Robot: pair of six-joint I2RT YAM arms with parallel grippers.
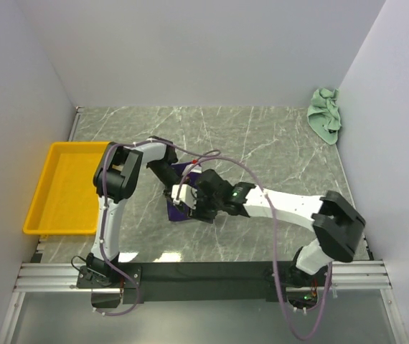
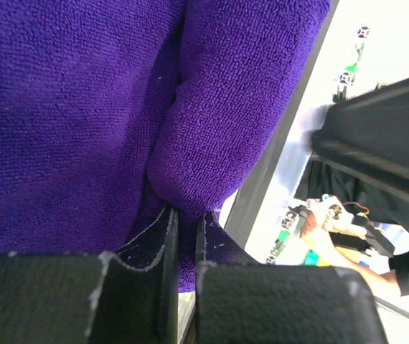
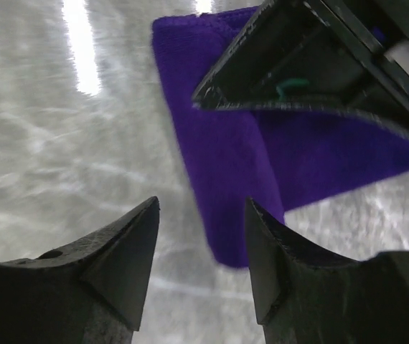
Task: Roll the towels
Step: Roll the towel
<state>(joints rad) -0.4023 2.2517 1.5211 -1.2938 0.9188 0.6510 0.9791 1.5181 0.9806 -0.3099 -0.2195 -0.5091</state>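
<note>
The deep purple towel (image 1: 174, 213) lies partly folded on the marble table, mostly hidden under both grippers. In the left wrist view it fills the left and upper middle of the frame (image 2: 82, 107). My left gripper (image 2: 186, 215) is shut on a fold of it; in the top view this gripper (image 1: 172, 174) sits over the towel's far part. My right gripper (image 3: 201, 208) is open and empty, hovering just above the table at the towel's near rolled edge (image 3: 226, 172); it also shows in the top view (image 1: 189, 204). The pale mint green towel (image 1: 325, 116) lies crumpled in the far right corner.
A yellow plastic tray (image 1: 61, 190) stands at the left edge of the table. White walls close in the left, far and right sides. The two wrists are close together over the purple towel.
</note>
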